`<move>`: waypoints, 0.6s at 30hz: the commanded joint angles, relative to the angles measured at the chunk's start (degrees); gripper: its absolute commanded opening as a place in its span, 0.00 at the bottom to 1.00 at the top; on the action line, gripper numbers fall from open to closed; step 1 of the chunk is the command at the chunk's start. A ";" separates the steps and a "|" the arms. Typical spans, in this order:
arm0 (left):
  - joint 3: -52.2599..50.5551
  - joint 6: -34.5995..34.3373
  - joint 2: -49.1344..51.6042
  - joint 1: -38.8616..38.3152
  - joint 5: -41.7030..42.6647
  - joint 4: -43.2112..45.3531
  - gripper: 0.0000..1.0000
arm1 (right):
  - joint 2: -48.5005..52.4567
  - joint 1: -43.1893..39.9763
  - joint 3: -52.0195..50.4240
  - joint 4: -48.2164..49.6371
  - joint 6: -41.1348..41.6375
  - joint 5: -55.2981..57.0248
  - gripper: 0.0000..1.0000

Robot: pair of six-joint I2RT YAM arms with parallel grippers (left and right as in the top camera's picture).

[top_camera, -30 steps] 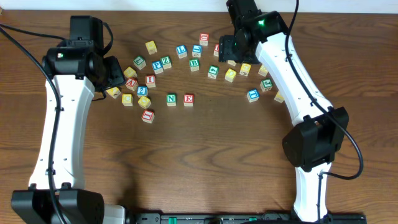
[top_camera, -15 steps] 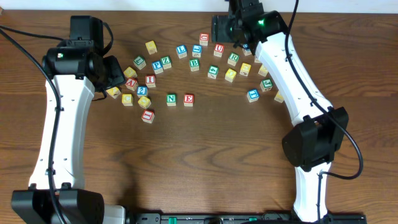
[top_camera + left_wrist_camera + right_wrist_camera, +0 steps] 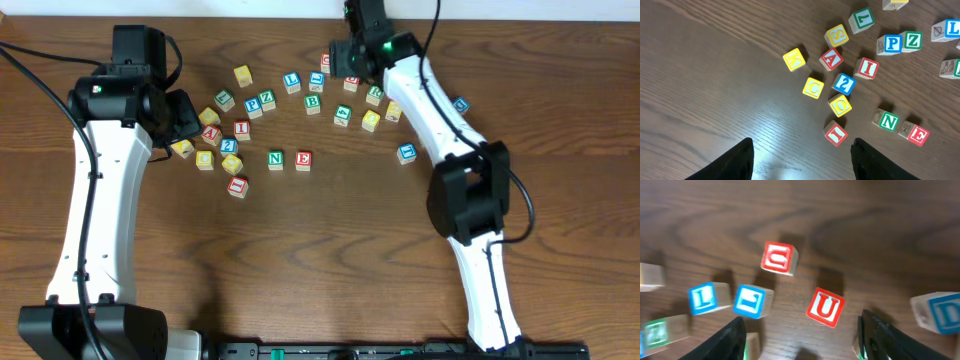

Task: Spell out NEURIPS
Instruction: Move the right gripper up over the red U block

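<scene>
letter cubes: approx 25 vis; some hid | arms: 2

The top camera looks straight down from high, seeing the whole table. Each wrist camera looks down from much closer. The left one and the top one both see the green N block.

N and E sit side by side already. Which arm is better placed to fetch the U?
Probably the right: the right gripper hangs open over the red U cube; the left gripper hovers far from it, on the other side.
</scene>
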 commanded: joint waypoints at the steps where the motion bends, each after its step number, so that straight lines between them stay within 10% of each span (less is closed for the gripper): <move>1: 0.35 -0.24 -0.39 0.04 -0.11 -0.17 0.61 | 1.11 0.48 0.37 1.31 1.38 1.64 0.65; 18: 0.35 -0.26 -0.39 0.04 -0.09 -0.15 0.61 | 7.87 0.50 0.31 5.46 5.01 7.39 0.61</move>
